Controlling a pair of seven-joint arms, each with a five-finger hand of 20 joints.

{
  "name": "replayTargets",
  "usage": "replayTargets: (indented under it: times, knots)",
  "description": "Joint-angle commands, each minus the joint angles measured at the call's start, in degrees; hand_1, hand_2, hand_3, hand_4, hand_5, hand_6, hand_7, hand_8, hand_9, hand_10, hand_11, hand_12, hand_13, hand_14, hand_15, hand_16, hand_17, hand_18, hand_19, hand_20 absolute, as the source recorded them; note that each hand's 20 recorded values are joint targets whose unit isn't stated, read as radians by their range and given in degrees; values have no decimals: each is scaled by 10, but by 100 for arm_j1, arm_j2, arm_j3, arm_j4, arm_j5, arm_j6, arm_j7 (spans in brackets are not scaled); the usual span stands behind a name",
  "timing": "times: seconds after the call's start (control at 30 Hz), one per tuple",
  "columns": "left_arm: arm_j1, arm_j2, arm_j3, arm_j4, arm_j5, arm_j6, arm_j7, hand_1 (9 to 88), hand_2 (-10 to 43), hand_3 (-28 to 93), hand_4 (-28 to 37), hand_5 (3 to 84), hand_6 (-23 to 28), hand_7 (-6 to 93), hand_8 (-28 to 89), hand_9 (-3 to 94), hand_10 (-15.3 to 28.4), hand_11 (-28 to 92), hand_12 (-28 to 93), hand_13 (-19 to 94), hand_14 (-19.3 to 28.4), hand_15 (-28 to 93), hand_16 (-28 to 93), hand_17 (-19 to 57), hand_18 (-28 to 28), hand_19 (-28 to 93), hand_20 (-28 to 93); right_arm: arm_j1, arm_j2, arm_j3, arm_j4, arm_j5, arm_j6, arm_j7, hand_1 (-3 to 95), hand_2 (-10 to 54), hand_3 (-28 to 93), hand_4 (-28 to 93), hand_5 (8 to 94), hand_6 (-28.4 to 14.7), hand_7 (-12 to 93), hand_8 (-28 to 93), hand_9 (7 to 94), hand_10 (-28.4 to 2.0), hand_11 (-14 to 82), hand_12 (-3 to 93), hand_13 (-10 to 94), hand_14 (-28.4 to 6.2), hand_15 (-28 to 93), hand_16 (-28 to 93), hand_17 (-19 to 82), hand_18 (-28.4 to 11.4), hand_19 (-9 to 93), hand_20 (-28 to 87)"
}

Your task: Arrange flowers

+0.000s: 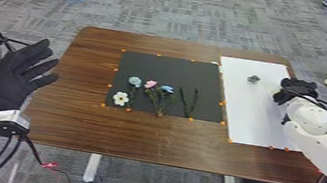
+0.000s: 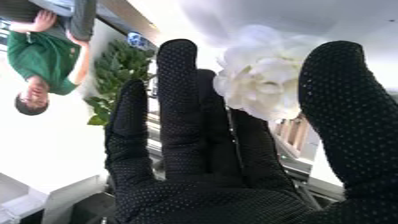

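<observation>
The right hand (image 1: 298,90) is at the right edge of the white sheet (image 1: 250,120). In the right wrist view a white flower (image 2: 265,75) sits between the thumb and fingers of the right hand (image 2: 222,200), which is closing on it; its stem is hidden. Pale blue (image 1: 134,81), pink (image 1: 150,84) and blue (image 1: 167,88) flowers lie on the black mat (image 1: 202,71), with a white flower (image 1: 121,98) at its lower left. Two dark leafless stems (image 1: 185,102) lie right of them. The left hand (image 1: 17,74) stands open beyond the table's left edge.
A small grey-green object (image 1: 253,79) rests on the upper part of the white sheet. Orange markers edge the mat and sheet on the brown table (image 1: 136,141). A tripod (image 1: 3,38) stands behind the left hand.
</observation>
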Motion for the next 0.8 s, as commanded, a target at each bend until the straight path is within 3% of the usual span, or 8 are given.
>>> replayTargets:
  times: [0.03,0.17,0.27,0.33,0.6,0.8]
  knots:
    - [54,9,-37,-35,-15,-62,-24,200,-59,676,-283,252,28,172,-93,204,102,166,151,178,128,157,40,-128,223,396,69,32,38,-221,-73,-246,865,-255,351,-95,854,-283,488,17,295,-152,562,-82,230,162,546,-64,611,217,186,-196,725,511]
    - [30,23,-16,-21,-21,-68,-32,198,-59,677,-283,252,28,172,-93,204,102,166,151,178,128,157,40,-128,223,395,68,64,20,-379,-84,-406,1269,-305,392,-95,830,-282,547,37,352,-103,636,-72,266,196,582,-49,599,277,204,-189,731,516]
    - [29,25,-1,-17,-22,-64,-33,199,-58,675,-283,252,28,173,-93,204,102,166,151,178,128,156,40,-128,223,396,69,93,-28,-431,-31,-400,1417,-346,459,-95,777,-282,591,46,462,-34,750,-51,180,353,615,-31,591,358,223,-185,739,523]
    - [25,21,-3,-15,-22,-63,-33,200,-58,675,-283,252,28,172,-93,204,102,166,151,178,128,157,41,-128,223,396,69,63,-35,-409,-15,-414,1426,-387,494,-95,772,-282,641,51,512,-7,806,-45,198,423,641,-26,613,396,239,-184,750,528]
    - [35,0,-16,-21,-19,-32,-40,200,-58,677,-283,253,28,171,-92,204,103,165,150,178,129,158,40,-128,222,396,69,-53,-26,-260,-107,-537,1600,-448,501,-95,799,-283,691,42,505,-5,823,-31,282,510,660,-42,690,417,258,-186,763,535]
    - [46,-19,-39,-39,-15,-7,-25,201,-57,675,-283,253,28,172,-93,204,103,165,150,178,129,158,40,-128,222,396,69,-44,3,-62,-630,-1344,1993,-187,500,-95,813,-283,693,37,503,4,825,-32,270,542,659,-43,691,436,259,-187,763,539]
